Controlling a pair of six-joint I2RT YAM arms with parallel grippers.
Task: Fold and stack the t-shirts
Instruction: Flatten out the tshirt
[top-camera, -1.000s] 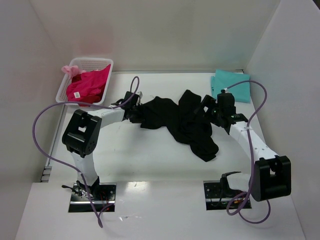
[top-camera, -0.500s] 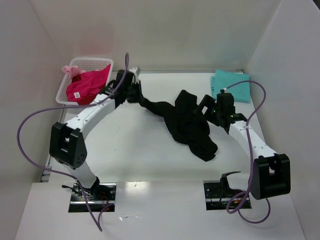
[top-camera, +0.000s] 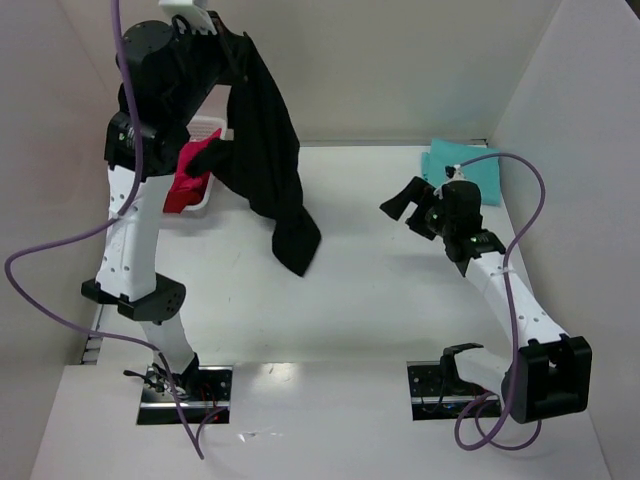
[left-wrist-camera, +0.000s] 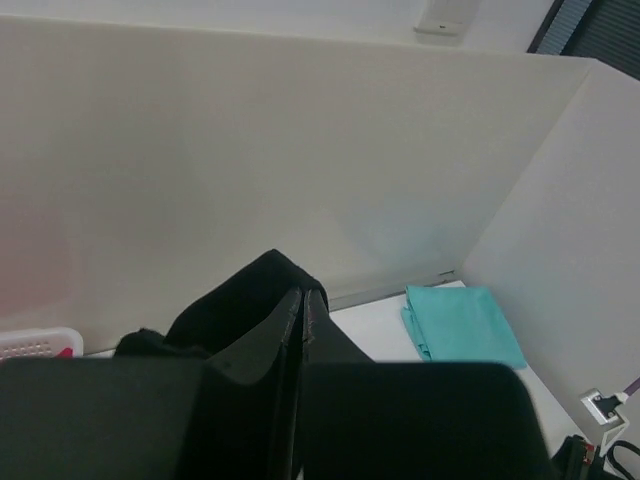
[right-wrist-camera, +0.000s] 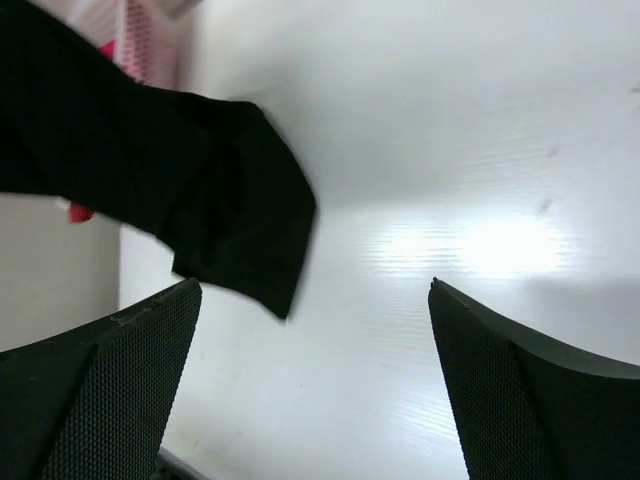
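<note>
The black t-shirt (top-camera: 262, 150) hangs from my left gripper (top-camera: 232, 48), which is raised high at the back left; its lowest corner (top-camera: 298, 258) reaches the table or hangs just above it. In the left wrist view the fingers (left-wrist-camera: 290, 320) are shut on black cloth. My right gripper (top-camera: 408, 203) is open and empty above the table, right of the shirt; in its own view the shirt (right-wrist-camera: 190, 180) hangs ahead of the spread gripper (right-wrist-camera: 315, 285). The folded teal t-shirt (top-camera: 466, 168) lies at the back right. The magenta t-shirt (top-camera: 190, 178) shows partly behind my left arm.
The white lattice basket (top-camera: 208, 127) stands at the back left, mostly hidden by my left arm and the black shirt. White walls close in the table at the back and both sides. A purple cable loops off each arm.
My left arm has swung up and back, lifting the black shirt off the table until it hangs. My right gripper still stands open.
</note>
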